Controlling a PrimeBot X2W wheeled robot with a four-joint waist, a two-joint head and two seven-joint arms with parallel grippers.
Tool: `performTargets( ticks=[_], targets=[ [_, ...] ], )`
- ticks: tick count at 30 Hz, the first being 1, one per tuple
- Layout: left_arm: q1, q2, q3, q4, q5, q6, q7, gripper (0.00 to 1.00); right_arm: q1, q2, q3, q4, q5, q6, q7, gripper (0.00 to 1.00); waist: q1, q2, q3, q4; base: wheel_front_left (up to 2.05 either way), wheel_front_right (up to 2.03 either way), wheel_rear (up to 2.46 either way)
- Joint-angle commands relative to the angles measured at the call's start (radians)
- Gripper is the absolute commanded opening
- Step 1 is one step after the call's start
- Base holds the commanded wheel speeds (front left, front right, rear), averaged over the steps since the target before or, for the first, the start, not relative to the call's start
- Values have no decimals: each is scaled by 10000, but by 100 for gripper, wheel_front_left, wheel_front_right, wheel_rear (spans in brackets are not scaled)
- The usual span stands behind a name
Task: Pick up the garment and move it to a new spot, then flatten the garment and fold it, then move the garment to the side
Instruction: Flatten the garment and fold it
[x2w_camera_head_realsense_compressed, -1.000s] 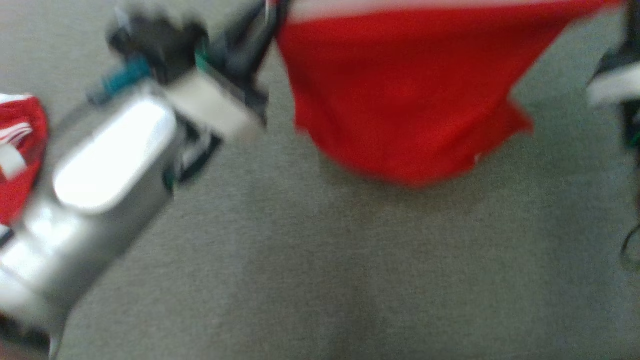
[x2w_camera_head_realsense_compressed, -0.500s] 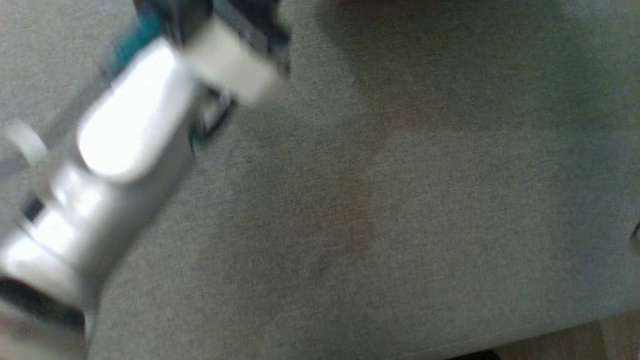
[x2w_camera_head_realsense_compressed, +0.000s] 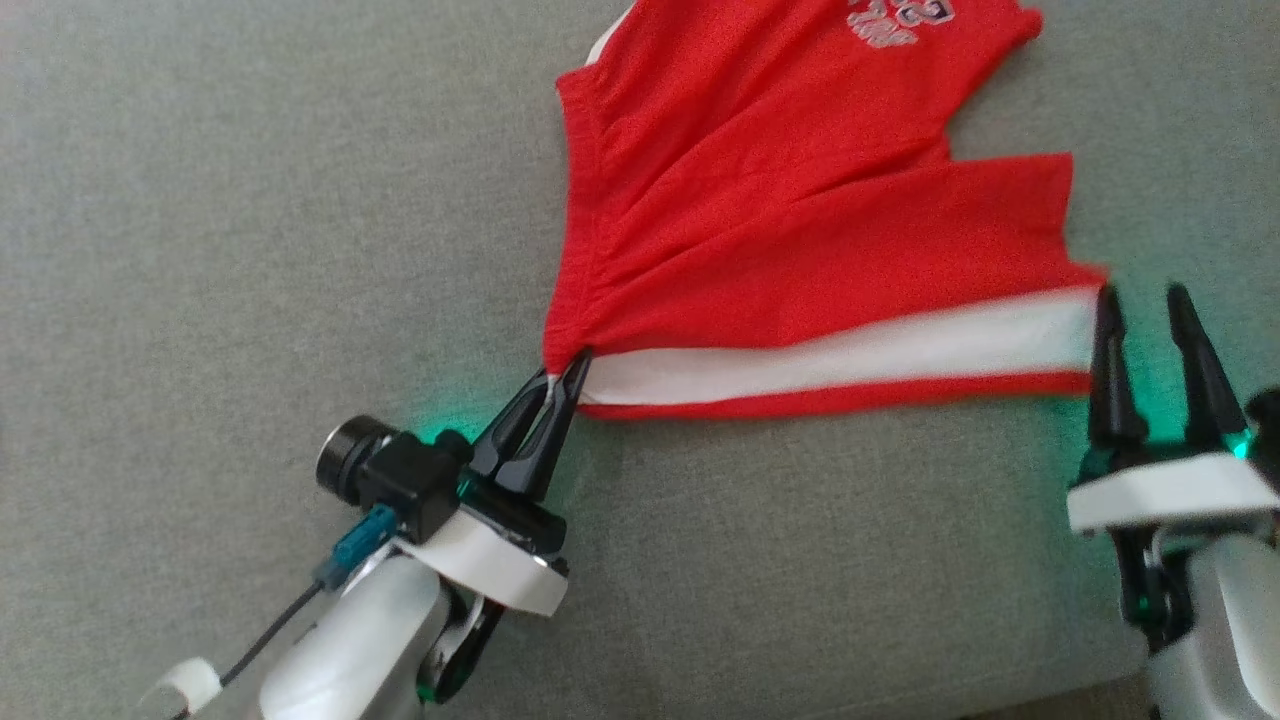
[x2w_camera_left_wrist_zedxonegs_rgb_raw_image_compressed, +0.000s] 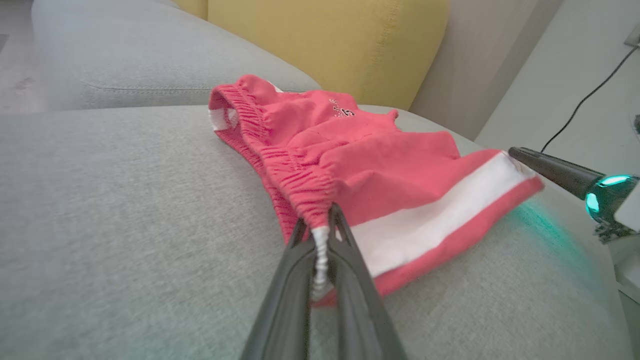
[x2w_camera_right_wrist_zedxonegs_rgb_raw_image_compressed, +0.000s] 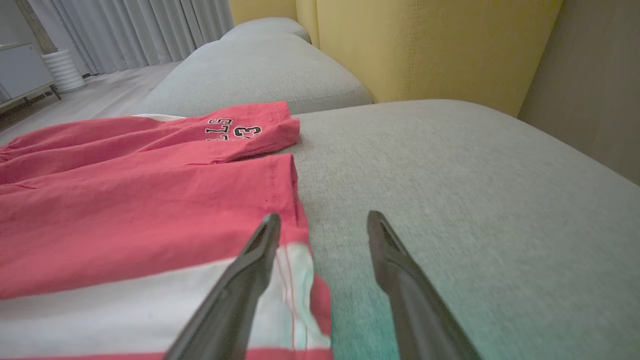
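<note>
On the grey sofa the red shorts are lying bunched, the left gripper is pinching their waistband, the right gripper is standing open by the hem, so gentle flat tugging is looking best

The garment runs off the head view's top edge, its lettering perhaps numerals, cut short.

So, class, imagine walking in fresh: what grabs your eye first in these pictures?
The red shorts with a white stripe, spread on the grey sofa cushion. The left end effector pinches their waistband corner, while the right end effector is open at the striped hem. Behind rises a yellow backrest.
</note>
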Motion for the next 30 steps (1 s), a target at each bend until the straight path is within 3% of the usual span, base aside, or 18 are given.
performTargets(
  ticks=[1,11,26,28,29,30],
  targets=[
    [103,2,617,-340,180,-35,-50,0,408,-95,136,-258,132,-7,-34,100,2,-1,-285,19,0,0,0],
    [917,-535,1823,-179,979,-514,-50,0,1664,-414,1029,-477,850,-7,-34,100,2,-1,-809,-35,0,0,0],
    [1021,-1123,2319,155,1632,-986,-51,0,-283,-752,2145,1877,805,-7,98,100,2,-1,-776,179,0,0,0],
    [984,-1134,2362,165,1669,-1003,-51,0,-493,-745,2283,2138,793,-7,86,86,2,-1,-731,200,0,0,0],
    [969,-1144,2381,168,1686,-1010,-51,0,-578,-739,2354,2242,788,-7,76,71,2,-1,-717,212,0,0,0],
    [959,-1151,2396,173,1702,-1015,-51,0,-648,-740,2408,2327,777,-7,63,48,2,-1,-711,222,0,0,0]
  ],
)
